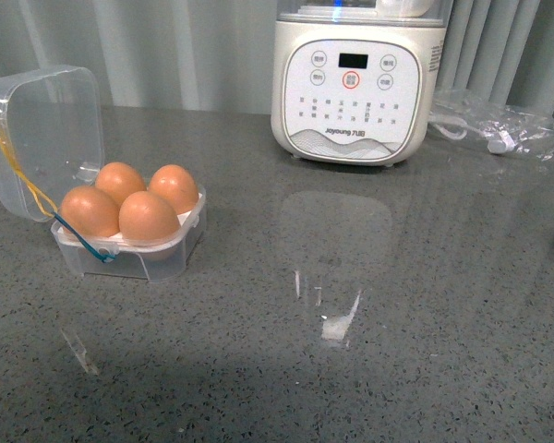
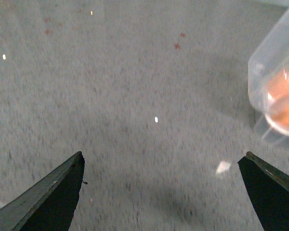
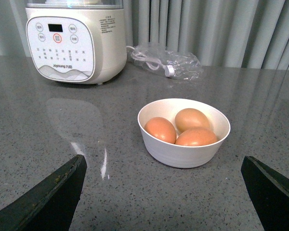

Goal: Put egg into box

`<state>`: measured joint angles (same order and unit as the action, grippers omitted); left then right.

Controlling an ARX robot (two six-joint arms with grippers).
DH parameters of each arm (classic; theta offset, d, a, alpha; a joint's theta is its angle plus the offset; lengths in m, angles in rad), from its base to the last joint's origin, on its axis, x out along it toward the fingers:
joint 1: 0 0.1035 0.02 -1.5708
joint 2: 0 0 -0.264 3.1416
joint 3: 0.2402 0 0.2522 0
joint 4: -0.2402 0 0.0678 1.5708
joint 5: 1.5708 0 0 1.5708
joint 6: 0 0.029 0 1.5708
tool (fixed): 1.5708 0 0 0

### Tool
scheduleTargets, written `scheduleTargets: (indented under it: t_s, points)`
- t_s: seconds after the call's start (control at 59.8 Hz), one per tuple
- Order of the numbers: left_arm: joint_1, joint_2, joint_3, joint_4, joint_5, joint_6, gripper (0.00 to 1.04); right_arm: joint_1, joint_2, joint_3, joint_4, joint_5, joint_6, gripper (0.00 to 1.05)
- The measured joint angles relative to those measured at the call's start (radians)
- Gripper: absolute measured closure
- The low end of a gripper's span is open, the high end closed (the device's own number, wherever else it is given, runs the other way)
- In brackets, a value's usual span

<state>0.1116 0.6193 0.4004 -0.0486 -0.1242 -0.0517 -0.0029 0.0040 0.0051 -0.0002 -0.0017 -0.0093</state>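
Front view: the clear egg box (image 1: 157, 263) is seen at the middle left of the frame, with its hinged lid (image 1: 46, 129) stood open behind it. All four cups are filled with brown eggs (image 1: 148, 217). The egg of the task cannot be told apart from the other three, so the task is judged as good as done.

The left gripper (image 2: 163, 154) is spread wide and empty over the grey counter (image 1: 397, 323), close to a corner of the box. The right gripper (image 3: 164, 157) is also spread and empty, and it faces a white bowl (image 3: 183, 154) holding three further eggs (image 3: 160, 130).

If the left arm is drawn away sideways, the box could be caught and pushed or tipped, and an egg could be cracked. As no cup is free, another egg could only be laid on top, and it could roll off.
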Motion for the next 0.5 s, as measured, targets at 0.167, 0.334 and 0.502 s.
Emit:
scheduleTargets:
  t_s: [0.167,0.334,0.502]
  points:
    - [0.105,0.295,0.171,0.149,0.160,0.059,0.07,0.000,0.000,0.000,0.000,0.000,0.000,0.07]
    - [0.111,0.457,0.248,0.210,0.196,0.091,0.07,0.000,0.000,0.000,0.000,0.000,0.000,0.07]
    - [0.111,0.603,0.323,0.274,0.205,0.116,0.07,0.000,0.000,0.000,0.000,0.000,0.000,0.07]
